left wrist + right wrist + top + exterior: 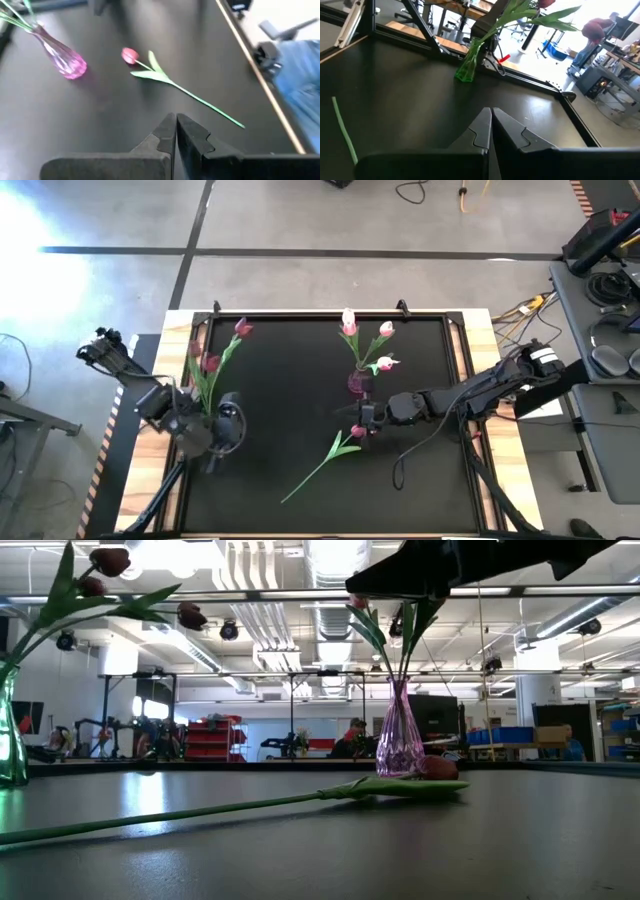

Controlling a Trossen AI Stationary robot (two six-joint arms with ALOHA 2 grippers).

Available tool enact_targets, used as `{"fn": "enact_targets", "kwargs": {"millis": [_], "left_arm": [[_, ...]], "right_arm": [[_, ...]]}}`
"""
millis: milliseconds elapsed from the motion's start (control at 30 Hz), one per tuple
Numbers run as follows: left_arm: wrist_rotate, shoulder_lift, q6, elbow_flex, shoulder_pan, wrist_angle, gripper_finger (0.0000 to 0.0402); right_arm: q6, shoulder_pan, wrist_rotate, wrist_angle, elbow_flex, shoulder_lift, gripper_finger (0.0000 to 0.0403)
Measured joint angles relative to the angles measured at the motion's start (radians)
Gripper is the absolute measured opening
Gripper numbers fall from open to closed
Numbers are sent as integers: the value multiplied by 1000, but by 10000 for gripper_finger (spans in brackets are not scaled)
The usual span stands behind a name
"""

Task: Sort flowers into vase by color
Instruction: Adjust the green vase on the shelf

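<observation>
One tulip with a dark magenta head lies flat on the black table, its thin stem running toward the near edge. A pink glass vase holds three pale pink-white tulips. A green vase at the table's left holds dark red tulips. My right gripper is shut, hovering above the lying tulip's head, between it and the pink vase. My left gripper is shut, beside the green vase, holding nothing.
The pink vase stands just behind the lying tulip's head. The table has raised black edges. Bare black surface lies between the two vases and toward the near edge. People and workshop clutter show in the room beyond.
</observation>
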Motion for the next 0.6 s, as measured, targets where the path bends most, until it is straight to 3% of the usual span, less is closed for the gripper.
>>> {"fn": "enact_targets", "kwargs": {"millis": [300, 600], "left_arm": [[79, 33, -444, 51, -267, -282, 0], [109, 87, -1174, -43, -487, -529, 0]], "right_arm": [[-2, 0, 0, -1, -1, 3, 9], [-3, 0, -2, -1, -1, 3, 9]]}}
